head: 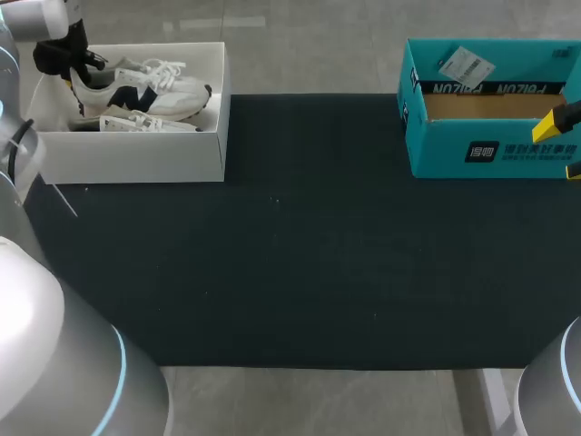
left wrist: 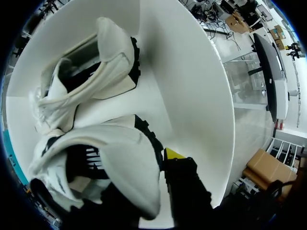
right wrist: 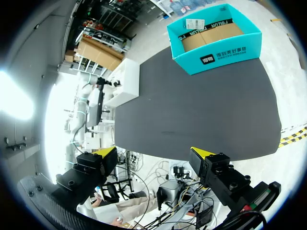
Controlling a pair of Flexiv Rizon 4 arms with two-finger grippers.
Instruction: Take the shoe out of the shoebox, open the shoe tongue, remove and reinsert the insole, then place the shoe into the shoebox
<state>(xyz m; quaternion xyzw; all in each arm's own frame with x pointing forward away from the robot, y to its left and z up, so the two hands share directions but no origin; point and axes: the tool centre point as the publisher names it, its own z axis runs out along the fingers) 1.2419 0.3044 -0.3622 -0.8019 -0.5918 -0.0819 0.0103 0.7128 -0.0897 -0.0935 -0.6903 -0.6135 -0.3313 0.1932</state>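
Shoe [head: 150, 86] lies in white box [head: 136, 159] at the table's [head: 300, 272] left rear. Its long axis runs left-right, toe toward the table's middle, heel at left gripper [head: 65, 56].
Left wrist: heel touches the gripper; the jaws grip it.
Right wrist: right gripper [right wrist: 154, 152] gapes wide, holding nothing, teal box [right wrist: 216, 43] well ahead.

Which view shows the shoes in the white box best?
The left wrist view: both shoes fill it close up, collars and heels clear. The head view shows them from above but small. The right wrist view shows only the white box far off, its inside hidden.
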